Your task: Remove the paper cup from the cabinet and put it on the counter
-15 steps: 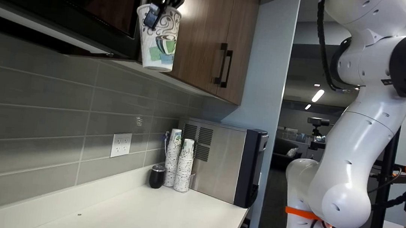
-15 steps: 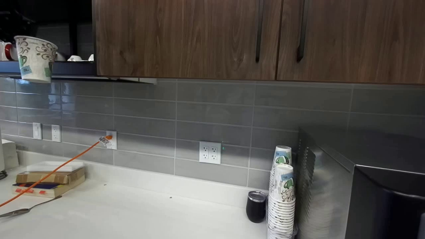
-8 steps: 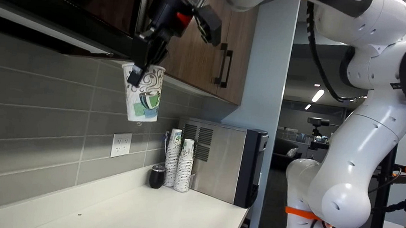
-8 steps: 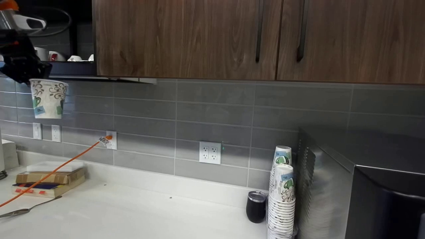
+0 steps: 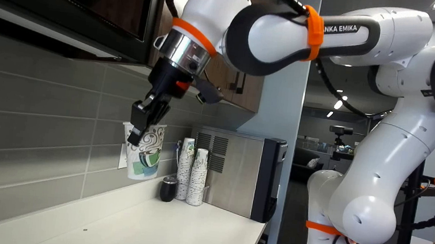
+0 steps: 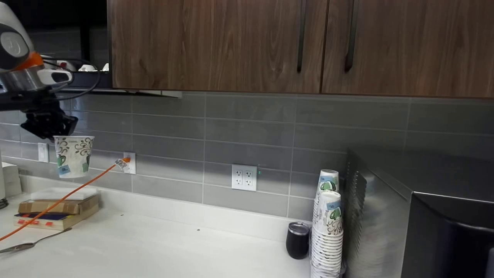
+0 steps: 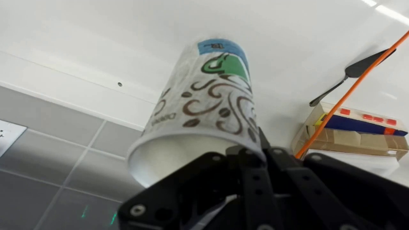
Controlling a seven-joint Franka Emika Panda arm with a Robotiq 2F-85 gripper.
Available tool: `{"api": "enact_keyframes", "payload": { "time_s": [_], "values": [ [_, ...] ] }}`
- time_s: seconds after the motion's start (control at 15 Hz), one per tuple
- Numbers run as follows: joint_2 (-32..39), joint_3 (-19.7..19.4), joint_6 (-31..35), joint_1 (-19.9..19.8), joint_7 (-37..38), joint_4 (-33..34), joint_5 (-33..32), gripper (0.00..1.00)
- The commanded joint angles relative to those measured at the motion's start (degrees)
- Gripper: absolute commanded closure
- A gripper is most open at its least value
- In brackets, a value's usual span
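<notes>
The white paper cup [image 5: 144,158] with its green and dark print hangs nearly upright from my gripper [image 5: 136,135]. It also shows in an exterior view [image 6: 74,158] and in the wrist view [image 7: 214,92]. My gripper [image 7: 252,153] is shut on the cup's wall at the rim, one finger outside; the other sits inside the mouth. The cup is in front of the grey backsplash, above the off-white counter [image 5: 173,234], not touching it. The dark brown cabinet [image 6: 216,46] is higher up; its open dark section [image 5: 111,1] lies above and left of the gripper.
Two stacks of cups [image 5: 191,180] and a black tumbler [image 6: 298,241] stand beside a steel machine [image 5: 232,172]. Books and a box [image 6: 60,208], an orange cord [image 6: 83,185] and a dark spatula [image 6: 25,246] are at the counter's other end.
The gripper and held cup have moved down from cabinet height to in front of the backsplash, shifting right in an exterior view. More of the arm has come into view. The grip has stayed shut.
</notes>
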Motion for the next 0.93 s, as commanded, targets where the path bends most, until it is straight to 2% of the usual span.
{"api": "enact_keyframes", "payload": {
  "time_s": [0.0, 0.47, 0.87],
  "values": [
    [0.73, -0.72, 7.95, -1.41, -0.75, -5.70, 1.69, 1.00],
    [11.28, -0.11, 21.27, -5.34, 0.60, -8.91, 0.04, 1.00],
    [19.97, 0.26, 28.53, -7.07, 2.49, -10.34, -1.20, 1.00]
  ]
}}
